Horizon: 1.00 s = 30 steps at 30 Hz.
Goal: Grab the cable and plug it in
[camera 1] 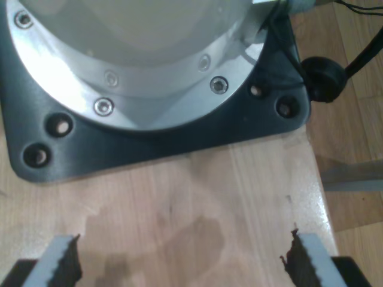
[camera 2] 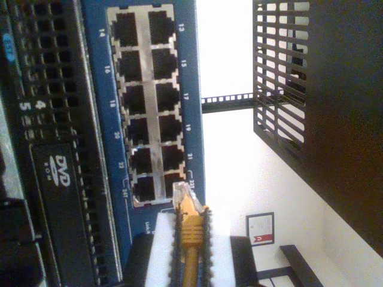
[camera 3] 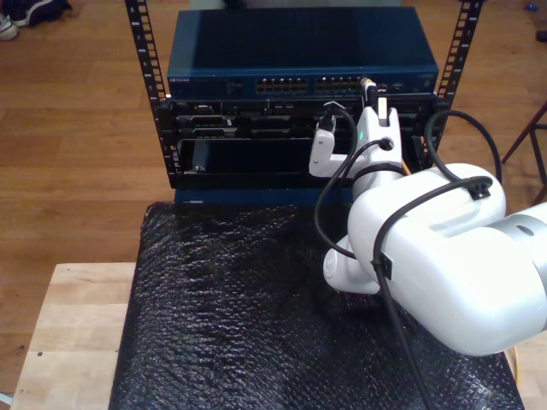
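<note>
One cable (camera 2: 190, 239), clamped in my second hand (camera 2: 190, 251), has its clear plug (camera 2: 181, 192) just beside the blue switch (camera 2: 179, 54) ports; my first hand (camera 1: 182, 257) hangs apart over the wooden surface (camera 1: 179, 209).

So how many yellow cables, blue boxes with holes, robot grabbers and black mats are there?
thin yellow-orange network cable: 1
blue metal network switch: 1
grippers: 2, my first gripper and my second gripper
black bubbly plastic mat: 1
Total: 5
</note>
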Motion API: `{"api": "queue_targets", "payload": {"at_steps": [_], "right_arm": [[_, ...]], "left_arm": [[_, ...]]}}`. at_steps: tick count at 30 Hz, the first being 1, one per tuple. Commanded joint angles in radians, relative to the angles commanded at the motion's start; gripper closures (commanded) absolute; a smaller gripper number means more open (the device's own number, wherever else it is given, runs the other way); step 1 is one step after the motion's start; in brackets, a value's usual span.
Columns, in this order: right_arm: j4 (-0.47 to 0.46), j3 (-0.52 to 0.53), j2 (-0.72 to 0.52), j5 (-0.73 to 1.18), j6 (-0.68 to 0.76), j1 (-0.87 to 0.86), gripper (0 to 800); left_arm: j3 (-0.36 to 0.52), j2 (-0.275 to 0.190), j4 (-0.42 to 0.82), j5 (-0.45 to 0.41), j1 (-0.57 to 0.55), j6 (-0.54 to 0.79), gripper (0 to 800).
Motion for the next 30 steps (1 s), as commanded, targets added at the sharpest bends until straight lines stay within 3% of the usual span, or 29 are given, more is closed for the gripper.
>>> {"api": "queue_targets", "payload": {"at_steps": [30], "right_arm": [[-0.002,-0.012,0.017,0.005,0.000,0.002,800]], "left_arm": [[0.000,0.000,0.000,0.000,0.000,0.000,0]]}}
